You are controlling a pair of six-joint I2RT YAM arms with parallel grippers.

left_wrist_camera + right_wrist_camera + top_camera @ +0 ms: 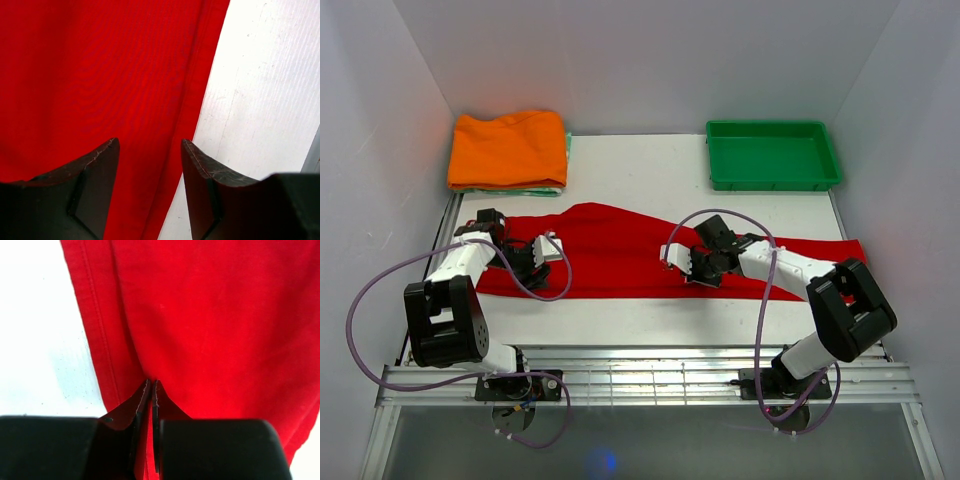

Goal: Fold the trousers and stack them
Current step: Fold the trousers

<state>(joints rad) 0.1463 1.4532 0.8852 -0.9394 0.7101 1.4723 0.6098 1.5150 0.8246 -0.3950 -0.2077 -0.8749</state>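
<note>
So right gripper [151,383] is clamped on the trousers [620,250] by an edge, left gripper [149,142] hangs part-open, empty, over the cloth edge: pinch there, then lift both evenly.

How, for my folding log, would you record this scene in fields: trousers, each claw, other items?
trousers: red, stretched flat across the table
left claw: open, over the trousers' left end
right claw: shut, pinching the trousers beside an edge seam
orange garment: folded, far left corner
green tray: far right, empty
</note>
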